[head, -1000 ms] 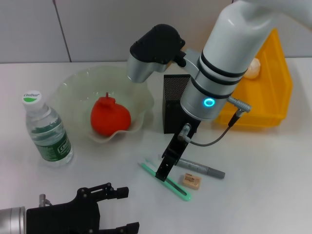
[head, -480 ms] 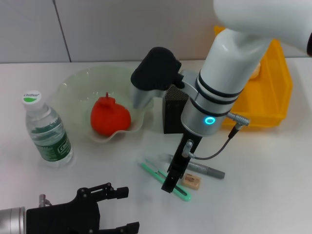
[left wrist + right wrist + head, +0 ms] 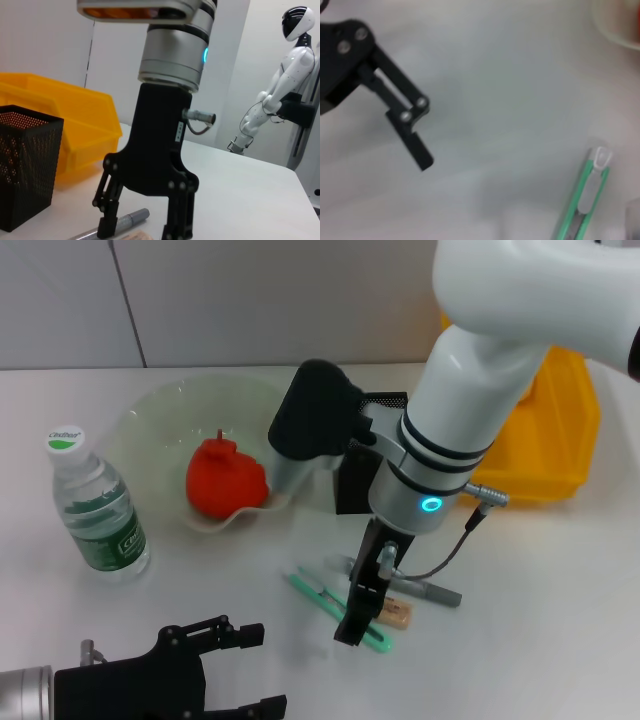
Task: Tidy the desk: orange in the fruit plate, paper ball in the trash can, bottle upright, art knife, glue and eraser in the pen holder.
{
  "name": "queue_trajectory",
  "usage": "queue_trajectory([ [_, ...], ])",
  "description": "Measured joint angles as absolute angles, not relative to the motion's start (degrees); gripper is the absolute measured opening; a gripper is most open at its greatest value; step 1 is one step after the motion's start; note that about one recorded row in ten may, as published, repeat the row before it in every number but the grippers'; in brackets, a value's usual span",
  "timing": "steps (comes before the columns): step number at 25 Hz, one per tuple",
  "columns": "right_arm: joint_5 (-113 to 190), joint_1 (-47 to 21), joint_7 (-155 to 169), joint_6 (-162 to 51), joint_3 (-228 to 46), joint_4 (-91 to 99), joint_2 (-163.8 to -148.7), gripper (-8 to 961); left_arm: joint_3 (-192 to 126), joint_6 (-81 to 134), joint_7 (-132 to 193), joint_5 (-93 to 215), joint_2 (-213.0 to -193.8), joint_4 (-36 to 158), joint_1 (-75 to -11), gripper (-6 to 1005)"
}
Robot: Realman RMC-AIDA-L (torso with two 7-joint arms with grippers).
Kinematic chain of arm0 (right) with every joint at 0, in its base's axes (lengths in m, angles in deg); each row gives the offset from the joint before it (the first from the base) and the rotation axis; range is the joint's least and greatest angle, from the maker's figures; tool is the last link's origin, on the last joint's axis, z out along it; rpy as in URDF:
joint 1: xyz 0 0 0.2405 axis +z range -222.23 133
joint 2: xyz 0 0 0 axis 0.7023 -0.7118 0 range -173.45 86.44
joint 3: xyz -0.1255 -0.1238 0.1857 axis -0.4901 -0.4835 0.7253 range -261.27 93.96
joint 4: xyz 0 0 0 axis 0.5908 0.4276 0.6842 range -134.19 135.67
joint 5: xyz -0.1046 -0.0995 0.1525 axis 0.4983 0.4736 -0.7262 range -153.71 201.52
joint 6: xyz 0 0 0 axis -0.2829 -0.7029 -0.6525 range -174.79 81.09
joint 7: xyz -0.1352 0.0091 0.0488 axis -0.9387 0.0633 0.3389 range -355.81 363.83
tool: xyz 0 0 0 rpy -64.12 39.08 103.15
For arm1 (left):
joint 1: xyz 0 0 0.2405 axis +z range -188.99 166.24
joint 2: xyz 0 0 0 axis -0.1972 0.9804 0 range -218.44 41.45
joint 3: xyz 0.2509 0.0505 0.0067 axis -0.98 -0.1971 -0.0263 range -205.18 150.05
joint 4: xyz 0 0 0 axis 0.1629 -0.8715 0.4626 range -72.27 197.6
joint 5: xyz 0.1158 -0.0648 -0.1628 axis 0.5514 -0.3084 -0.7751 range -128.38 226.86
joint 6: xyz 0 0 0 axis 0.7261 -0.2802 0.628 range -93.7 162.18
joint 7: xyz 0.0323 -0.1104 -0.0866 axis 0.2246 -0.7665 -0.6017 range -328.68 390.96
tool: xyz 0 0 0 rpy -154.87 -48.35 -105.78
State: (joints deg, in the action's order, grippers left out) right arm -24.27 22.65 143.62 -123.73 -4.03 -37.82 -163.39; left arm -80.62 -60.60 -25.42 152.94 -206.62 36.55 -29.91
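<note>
Already the orange (image 3: 226,478) sits in the fruit plate (image 3: 150,420); right end effector (image 3: 357,625), apparently spread, straddles the art knife (image 3: 325,597).

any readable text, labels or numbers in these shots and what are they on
White cap of the small clear plastic water bottle: green mark, too small to read.
Bottle's green label: print too blurred to read.
Black right gripper body: small white marking, unreadable.
Eraser by the art knife: small lettering, too blurred to read.
</note>
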Motion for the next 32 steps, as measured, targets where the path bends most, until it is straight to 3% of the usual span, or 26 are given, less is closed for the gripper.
queue_trajectory([
  [32, -27.2, 22.7, 134.6, -121.5, -12.8, -39.0, -163.38, 770, -80.1, -60.6, -26.9, 152.9, -206.61, 36.6, -30.4, 802],
])
